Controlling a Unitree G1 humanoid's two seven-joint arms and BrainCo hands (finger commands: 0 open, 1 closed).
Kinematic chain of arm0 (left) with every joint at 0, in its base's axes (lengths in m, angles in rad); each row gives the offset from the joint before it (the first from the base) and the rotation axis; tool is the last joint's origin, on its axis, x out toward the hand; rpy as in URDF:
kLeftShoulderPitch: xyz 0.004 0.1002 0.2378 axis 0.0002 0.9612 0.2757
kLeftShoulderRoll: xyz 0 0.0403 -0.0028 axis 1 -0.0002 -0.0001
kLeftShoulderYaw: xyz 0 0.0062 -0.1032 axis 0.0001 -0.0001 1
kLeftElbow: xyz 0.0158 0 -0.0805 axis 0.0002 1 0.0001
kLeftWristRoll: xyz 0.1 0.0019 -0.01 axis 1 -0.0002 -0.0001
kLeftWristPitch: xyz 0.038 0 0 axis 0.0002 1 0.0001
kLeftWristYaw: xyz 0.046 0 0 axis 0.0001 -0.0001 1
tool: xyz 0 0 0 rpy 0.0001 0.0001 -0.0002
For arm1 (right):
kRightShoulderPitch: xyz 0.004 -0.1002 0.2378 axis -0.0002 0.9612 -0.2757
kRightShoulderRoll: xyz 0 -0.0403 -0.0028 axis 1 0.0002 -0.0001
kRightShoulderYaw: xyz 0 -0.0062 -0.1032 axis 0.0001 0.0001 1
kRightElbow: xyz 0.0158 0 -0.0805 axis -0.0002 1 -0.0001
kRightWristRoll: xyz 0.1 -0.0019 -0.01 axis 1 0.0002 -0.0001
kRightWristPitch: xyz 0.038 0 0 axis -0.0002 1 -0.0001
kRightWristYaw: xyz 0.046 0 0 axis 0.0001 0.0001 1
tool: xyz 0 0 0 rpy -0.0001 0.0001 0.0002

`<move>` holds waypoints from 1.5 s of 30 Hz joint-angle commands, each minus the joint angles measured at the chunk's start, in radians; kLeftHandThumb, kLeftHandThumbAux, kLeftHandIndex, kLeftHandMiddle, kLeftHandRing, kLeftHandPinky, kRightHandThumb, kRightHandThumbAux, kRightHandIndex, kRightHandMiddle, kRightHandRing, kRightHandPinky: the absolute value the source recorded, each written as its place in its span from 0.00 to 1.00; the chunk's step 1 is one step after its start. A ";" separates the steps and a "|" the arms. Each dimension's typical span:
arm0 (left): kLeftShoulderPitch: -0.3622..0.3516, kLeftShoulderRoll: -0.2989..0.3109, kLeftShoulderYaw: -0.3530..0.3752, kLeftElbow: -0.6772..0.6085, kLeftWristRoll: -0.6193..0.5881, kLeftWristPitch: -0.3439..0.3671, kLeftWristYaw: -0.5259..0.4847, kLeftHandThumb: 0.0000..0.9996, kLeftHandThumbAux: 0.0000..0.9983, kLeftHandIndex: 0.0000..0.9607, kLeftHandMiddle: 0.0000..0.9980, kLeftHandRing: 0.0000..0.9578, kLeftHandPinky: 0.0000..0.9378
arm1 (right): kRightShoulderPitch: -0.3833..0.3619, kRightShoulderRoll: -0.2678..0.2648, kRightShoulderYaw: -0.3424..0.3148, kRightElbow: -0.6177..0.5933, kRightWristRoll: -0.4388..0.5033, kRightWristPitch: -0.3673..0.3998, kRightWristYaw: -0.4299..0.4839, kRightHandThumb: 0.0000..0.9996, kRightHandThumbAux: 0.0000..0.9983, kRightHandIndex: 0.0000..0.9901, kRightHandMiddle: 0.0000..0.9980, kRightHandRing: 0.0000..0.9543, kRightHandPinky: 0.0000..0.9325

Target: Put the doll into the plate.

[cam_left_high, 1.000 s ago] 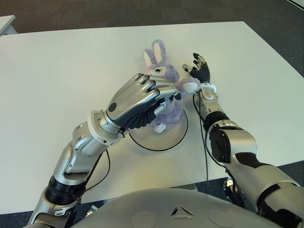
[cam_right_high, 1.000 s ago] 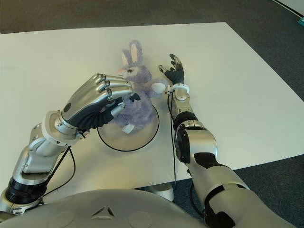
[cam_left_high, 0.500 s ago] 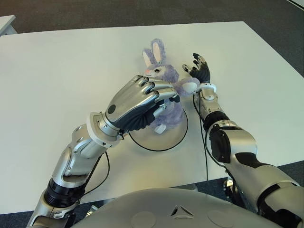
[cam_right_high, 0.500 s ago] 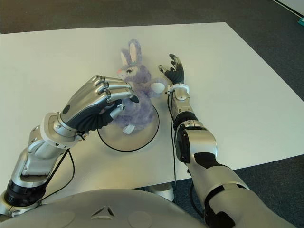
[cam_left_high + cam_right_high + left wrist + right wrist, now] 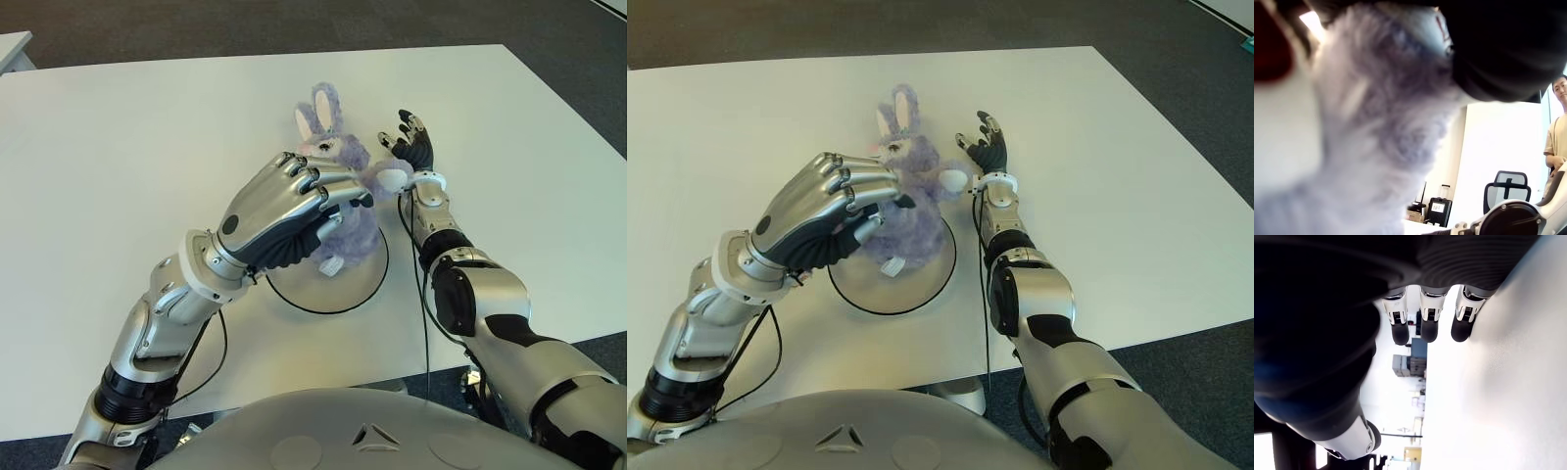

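A fluffy lilac plush rabbit doll point(image 5: 338, 186) with long upright ears and a white muzzle stood on the far half of a round white plate with a thin dark rim point(image 5: 333, 279), its feet on the plate's surface and its ears pointing toward the far edge of the white tabletop point(image 5: 118, 166). The plate lay near the middle of the tabletop, somewhat toward the near edge.

The left hand point(image 5: 294, 211), silver-backed with dark palm pads, came in from the near-left and had its fingers curled around the doll's body from the left side, the fingertips point(image 5: 345, 191) pressing into the fur just below the head. In the left wrist view the doll's fur point(image 5: 1376, 122) filled about the left half of the picture, close against the palm, so the hand was closed on the toy.

The right hand point(image 5: 411, 142) showed just to the right of the doll, beside its white paw point(image 5: 392, 179), with the forearm running back toward the near edge of the tabletop. Its fingers were spread and relaxed, pointing up and away, and gripped nothing; the right wrist view showed three straight fingers point(image 5: 1429, 323) above bare tabletop.

Far off in the left wrist view a person in a light shirt point(image 5: 1556, 142) stood beside a dark office chair point(image 5: 1506, 188).
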 commanded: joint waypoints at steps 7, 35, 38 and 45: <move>-0.028 -0.060 0.011 0.035 0.103 -0.028 0.102 0.85 0.67 0.42 0.55 0.74 0.75 | 0.095 0.032 0.004 0.061 0.008 0.075 0.017 0.40 0.85 0.12 0.04 0.01 0.04; -0.032 -0.120 0.006 0.083 0.107 -0.029 0.168 0.83 0.68 0.41 0.56 0.64 0.64 | 0.093 0.030 0.011 0.062 0.001 0.084 0.016 0.35 0.86 0.11 0.03 0.00 0.04; -0.026 -0.126 0.006 0.087 0.116 -0.031 0.182 0.82 0.68 0.40 0.56 0.63 0.62 | 0.093 0.030 0.010 0.062 0.002 0.083 0.017 0.35 0.86 0.10 0.03 0.00 0.04; -0.018 -0.131 0.008 0.079 0.127 -0.024 0.190 0.83 0.67 0.45 0.48 0.62 0.63 | 0.094 0.030 0.008 0.062 0.004 0.080 0.017 0.37 0.85 0.11 0.04 0.01 0.05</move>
